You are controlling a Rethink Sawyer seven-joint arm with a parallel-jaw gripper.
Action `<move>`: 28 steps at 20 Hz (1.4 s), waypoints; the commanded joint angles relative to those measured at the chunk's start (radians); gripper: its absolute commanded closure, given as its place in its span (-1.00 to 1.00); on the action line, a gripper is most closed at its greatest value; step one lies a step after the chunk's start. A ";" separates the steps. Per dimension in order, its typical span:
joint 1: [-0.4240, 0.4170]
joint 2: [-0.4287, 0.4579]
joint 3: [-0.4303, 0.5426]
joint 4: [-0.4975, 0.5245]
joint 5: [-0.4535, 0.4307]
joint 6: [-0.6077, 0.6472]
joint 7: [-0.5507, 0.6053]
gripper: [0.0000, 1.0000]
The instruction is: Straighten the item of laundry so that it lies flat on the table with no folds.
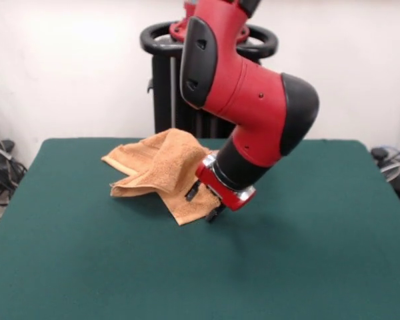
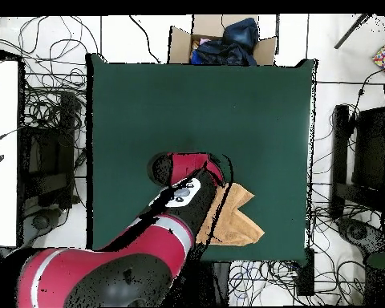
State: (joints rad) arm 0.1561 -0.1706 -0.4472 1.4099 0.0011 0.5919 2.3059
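The orange-tan towel [image 1: 160,167] lies crumpled on the green table [image 1: 307,253] at its far middle, with several folds and a flap pointing toward the near side. In the overhead view the towel [image 2: 242,218] shows at the table's [image 2: 204,104] lower right, partly hidden under the arm. My gripper [image 1: 203,204] is low over the towel's near right edge. Its fingers stand apart, one on each side of the flap's edge, and I cannot see cloth pinched between them. In the overhead view the arm hides the gripper.
The robot's black pedestal [image 1: 170,100] stands behind the table's far edge. A cardboard box with dark cloth [image 2: 224,40] sits beyond the table's top edge in the overhead view. Cables [image 2: 51,120] lie on the floor around the table.
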 commanded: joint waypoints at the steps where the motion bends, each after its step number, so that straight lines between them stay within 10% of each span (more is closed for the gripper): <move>1: -0.073 -0.002 0.167 0.063 -0.036 -0.265 0.048 -1.00; 17: -0.229 0.034 0.337 0.059 -0.065 -0.384 0.003 -1.00; 28: -0.220 0.024 0.330 0.043 -0.062 -0.237 0.006 -1.00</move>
State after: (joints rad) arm -0.0425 -0.2671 -0.2950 1.4872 -0.0425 0.3934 2.3057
